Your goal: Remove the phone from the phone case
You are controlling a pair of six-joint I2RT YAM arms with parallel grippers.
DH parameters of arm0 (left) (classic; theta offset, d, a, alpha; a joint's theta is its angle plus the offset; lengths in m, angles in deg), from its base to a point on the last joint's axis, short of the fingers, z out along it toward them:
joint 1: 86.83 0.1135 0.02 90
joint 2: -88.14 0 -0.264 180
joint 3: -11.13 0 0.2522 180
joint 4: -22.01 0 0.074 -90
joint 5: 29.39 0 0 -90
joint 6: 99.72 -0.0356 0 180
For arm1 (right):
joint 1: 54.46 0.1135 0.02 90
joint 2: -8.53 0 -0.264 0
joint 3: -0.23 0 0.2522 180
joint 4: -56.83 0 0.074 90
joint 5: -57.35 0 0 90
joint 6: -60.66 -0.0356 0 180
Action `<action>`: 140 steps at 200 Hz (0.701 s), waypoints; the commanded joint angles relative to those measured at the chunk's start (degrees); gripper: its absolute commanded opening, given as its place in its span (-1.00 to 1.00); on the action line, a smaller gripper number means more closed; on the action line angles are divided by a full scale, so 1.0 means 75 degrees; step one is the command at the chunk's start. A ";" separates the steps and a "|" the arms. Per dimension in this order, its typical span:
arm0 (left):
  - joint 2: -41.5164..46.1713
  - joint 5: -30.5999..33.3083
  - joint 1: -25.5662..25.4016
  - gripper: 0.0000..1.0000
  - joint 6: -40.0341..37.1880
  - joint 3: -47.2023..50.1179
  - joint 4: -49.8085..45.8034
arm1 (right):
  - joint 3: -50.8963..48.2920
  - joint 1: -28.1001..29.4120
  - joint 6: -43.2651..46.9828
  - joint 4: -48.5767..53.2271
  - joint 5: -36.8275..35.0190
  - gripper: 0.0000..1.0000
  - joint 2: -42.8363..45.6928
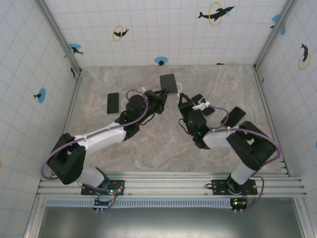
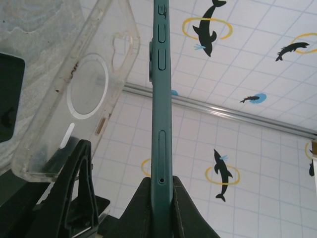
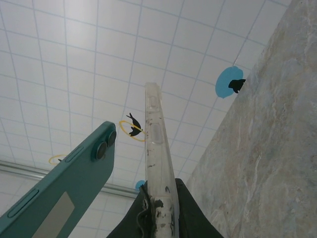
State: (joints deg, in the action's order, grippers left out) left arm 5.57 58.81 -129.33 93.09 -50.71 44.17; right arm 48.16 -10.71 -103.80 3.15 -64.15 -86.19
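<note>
My left gripper (image 2: 162, 181) is shut on the lower edge of the teal phone (image 2: 162, 99), which stands edge-on and upright, bare of its case. The clear phone case (image 2: 94, 89) stands apart to its left, empty, with a ring on its back. My right gripper (image 3: 159, 186) is shut on the bottom of that case (image 3: 157, 134), seen edge-on, and the phone's back with its two lenses (image 3: 64, 193) is to its left. From above, the phone (image 1: 168, 83) is held over the middle of the table between the left gripper (image 1: 161, 94) and right gripper (image 1: 184, 101).
A black phone (image 1: 113, 102) lies flat on the marble table left of the left arm. Another dark phone (image 1: 237, 115) lies right of the right arm, with smaller dark items (image 1: 208, 111) near that gripper. Tiled walls close in three sides.
</note>
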 commanded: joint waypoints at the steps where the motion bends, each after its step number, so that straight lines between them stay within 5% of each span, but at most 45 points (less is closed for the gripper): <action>1: 0.0450 -0.0539 0.0165 -1.00 -0.0432 0.0219 -0.0163 | 0.0002 -0.0045 -0.0052 -0.0426 -0.0016 -0.97 -0.0051; 91: 0.0817 -0.3310 0.2266 -1.00 -0.3089 0.1323 -0.0662 | -0.0372 0.0185 0.0093 0.0093 -0.0239 -0.96 0.0232; 140: 0.0198 -0.3663 0.3268 -1.00 -0.4204 0.1904 -0.0045 | -0.0222 0.0426 -0.0030 0.0342 -0.0397 -0.96 0.0084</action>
State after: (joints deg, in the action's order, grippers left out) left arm 9.18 34.98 -107.23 68.37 -37.74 37.09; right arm 46.54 -8.46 -103.56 4.66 -64.57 -85.99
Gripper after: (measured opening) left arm 0.106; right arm 0.124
